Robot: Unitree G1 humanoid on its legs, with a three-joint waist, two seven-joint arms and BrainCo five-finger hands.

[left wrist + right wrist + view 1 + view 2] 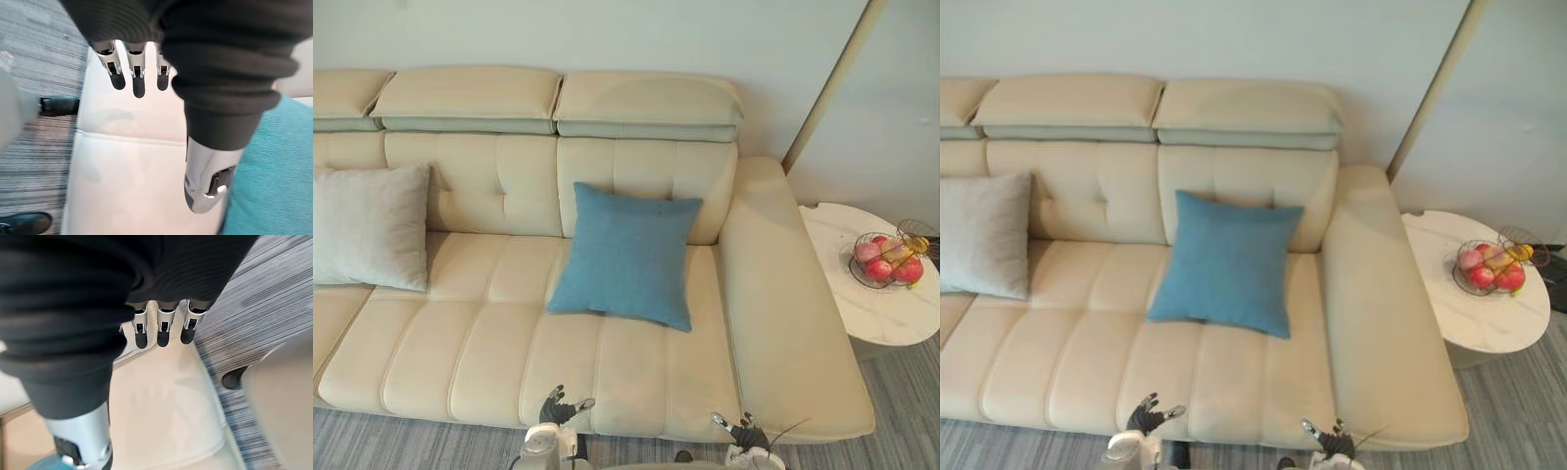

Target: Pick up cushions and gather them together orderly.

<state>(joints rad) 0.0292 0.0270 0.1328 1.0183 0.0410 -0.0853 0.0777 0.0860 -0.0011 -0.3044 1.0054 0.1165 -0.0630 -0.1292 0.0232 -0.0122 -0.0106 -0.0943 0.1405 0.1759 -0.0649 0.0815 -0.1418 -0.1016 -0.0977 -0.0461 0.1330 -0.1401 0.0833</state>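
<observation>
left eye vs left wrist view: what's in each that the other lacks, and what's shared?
Left eye adds: grey cushion at the left end of the sofa, right hand, round side table with a fruit basket. Left wrist adds: straight fingers of the left hand up close, holding nothing. Shared: the cream sofa, blue cushion, striped carpet, left hand.

Blue cushion (625,257), pale grey cushion (369,227), cream sofa (480,362), grey striped carpet (901,401), white marbled table (881,318)
</observation>
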